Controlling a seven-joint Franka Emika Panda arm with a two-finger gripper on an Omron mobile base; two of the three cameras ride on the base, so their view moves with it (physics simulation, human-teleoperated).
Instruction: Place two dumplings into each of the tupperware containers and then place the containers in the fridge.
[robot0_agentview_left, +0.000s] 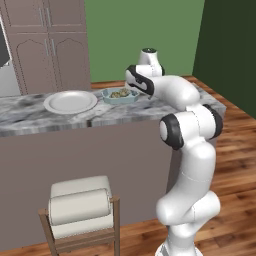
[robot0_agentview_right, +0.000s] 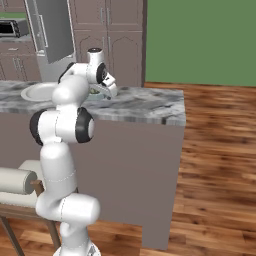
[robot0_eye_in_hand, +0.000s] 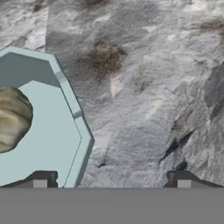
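The fingers (robot0_eye_in_hand: 111, 179) hang spread wide and empty over the bench (robot0_eye_in_hand: 148, 87), straddling the rim of a tub (robot0_eye_in_hand: 52, 144) whose dumpling (robot0_eye_in_hand: 13, 118) lies off toward the left finger in the hand view.

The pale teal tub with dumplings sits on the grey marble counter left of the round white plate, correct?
Not quite: the left base view shows the pale teal tub with tan dumplings to the right of the round white plate, not left. It does sit on the grey marble counter.
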